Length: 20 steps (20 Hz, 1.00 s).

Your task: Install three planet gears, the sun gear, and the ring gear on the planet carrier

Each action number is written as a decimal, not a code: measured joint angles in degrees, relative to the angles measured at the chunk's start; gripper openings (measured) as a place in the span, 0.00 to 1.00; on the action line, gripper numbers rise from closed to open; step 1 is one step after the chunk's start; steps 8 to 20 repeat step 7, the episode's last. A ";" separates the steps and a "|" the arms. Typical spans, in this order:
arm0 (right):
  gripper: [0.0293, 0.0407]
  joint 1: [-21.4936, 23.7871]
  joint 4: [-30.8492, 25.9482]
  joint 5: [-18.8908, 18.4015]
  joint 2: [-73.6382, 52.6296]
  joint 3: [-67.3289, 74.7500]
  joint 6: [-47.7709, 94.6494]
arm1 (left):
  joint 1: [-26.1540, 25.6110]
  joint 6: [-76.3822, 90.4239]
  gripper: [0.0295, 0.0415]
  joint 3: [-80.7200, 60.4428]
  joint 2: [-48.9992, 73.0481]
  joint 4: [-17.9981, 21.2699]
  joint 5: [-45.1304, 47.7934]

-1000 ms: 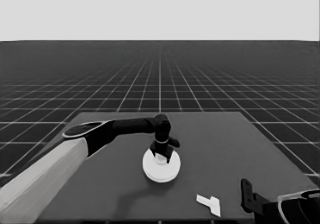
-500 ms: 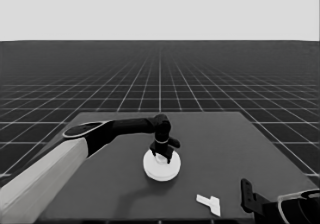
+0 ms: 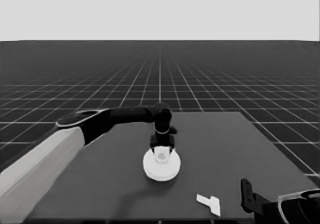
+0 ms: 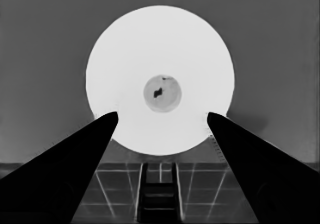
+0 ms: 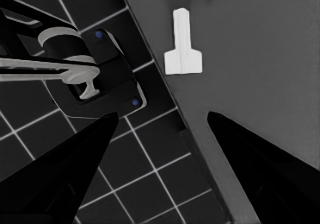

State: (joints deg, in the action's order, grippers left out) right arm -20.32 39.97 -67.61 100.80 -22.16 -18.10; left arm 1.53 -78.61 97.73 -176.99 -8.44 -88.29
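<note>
Left wrist view looks straight down between the left gripper (image 4: 162, 115), whose two fingers stand spread wide with nothing between them, each tip showing inside the outer edge of the larger round part (image 4: 160, 59). That part, the ring gear, fills the middle of the frame, and a small grey gear face with a dark speck shows through its centre hole, so it probably sits on the stack as a cover; no gears show loose on the table. In the head view the same gripper (image 3: 162, 145) hangs at centre frame directly over the ring gear (image 3: 161, 168), its arm reaching in from the lower left; the carrier is hidden beneath. Fingers this far apart and centred over the disc suit either a release or a grip; which one cannot be told. A thin white piece (image 3: 209, 203) lies at the lower right of the table (image 3: 90, 184), well apart from the stack. At the lower right corner the right gripper (image 5: 162, 115) waits with fingers parted, empty.
</note>
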 joint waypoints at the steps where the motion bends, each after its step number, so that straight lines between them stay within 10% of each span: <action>1: 0.81 0.00 0.00 0.00 0.00 0.00 0.00 | 0.03 -0.18 0.75 0.00 0.00 0.03 -0.01; 2: 0.81 0.00 0.00 0.00 0.00 0.00 0.00 | 0.05 -0.29 0.75 0.00 -0.01 0.05 -0.02; 3: 0.86 14.65 -8.98 -24.77 15.97 -0.47 -27.68 | 5.01 27.33 0.95 -25.61 15.30 -3.76 19.92; 4: 0.87 22.45 -22.42 -27.39 35.97 -9.11 -55.40 | 10.52 54.88 0.99 -45.53 38.44 -6.05 32.18; 7: 0.82 25.70 -32.29 -23.86 49.02 -29.07 -73.87 | 16.55 89.79 0.77 -67.98 69.27 -8.66 45.99; 20: 0.82 25.70 -32.29 -23.86 49.02 -29.07 -73.87 | 16.55 89.79 0.77 -67.98 69.27 -8.66 45.99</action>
